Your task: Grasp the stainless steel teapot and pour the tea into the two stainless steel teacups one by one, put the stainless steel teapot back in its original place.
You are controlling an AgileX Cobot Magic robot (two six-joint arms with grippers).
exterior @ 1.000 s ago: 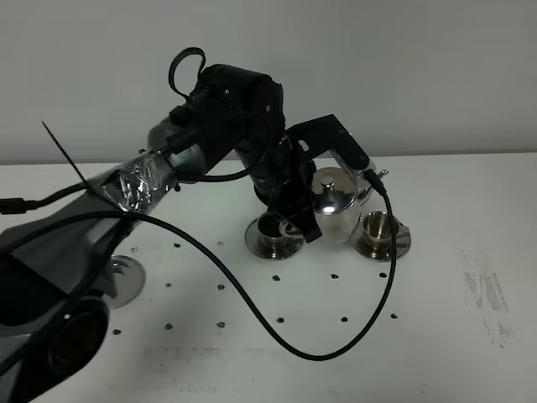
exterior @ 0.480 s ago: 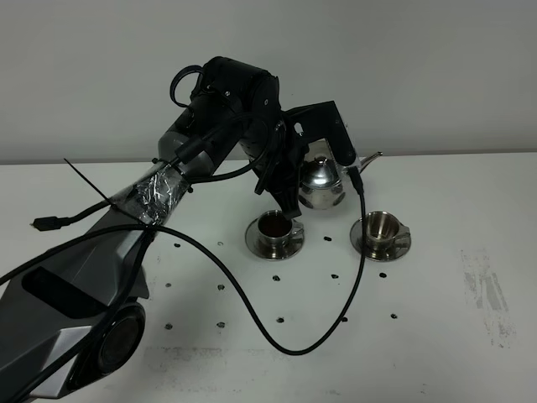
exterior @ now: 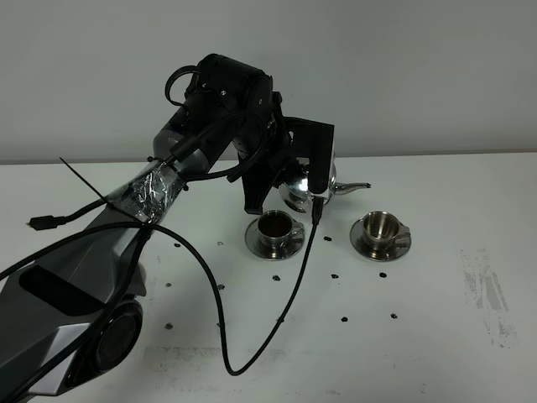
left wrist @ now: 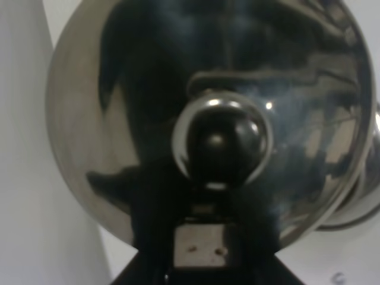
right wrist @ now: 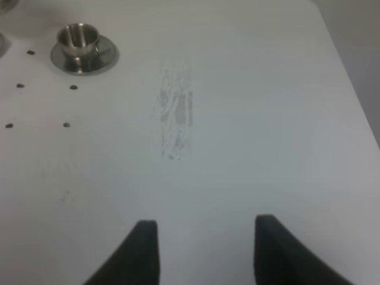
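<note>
Exterior high view showed the left tool [exterior: 289, 168] clamped on a shiny, squat stainless steel teapot [exterior: 304, 185], holding it up over a white surface [exterior: 436, 336]. The teapot hung tipped toward its spout, behind and between two small stainless steel teacups. Its thin curved spout [exterior: 357, 186] pointed toward the right-hand teacup [exterior: 380, 225]. Each cup sat on its own round steel saucer. The left-hand teacup [exterior: 273, 228] held dark brownish tea [exterior: 273, 222], while the other showed a bare steel inside. A black cable [exterior: 277, 323] trailed from the arm across the surface.

Left wrist view was filled, close up, by the teapot's domed lid [left wrist: 119, 119] and round knob [left wrist: 222, 142].

Right wrist view showed the right tool [right wrist: 205, 228] well apart from the teapot. Its two dark fingers [right wrist: 145, 249] stood apart, with only bare surface between them. Beyond them lay a scuffed grey patch [right wrist: 177, 113], with the right-hand teacup near it.
</note>
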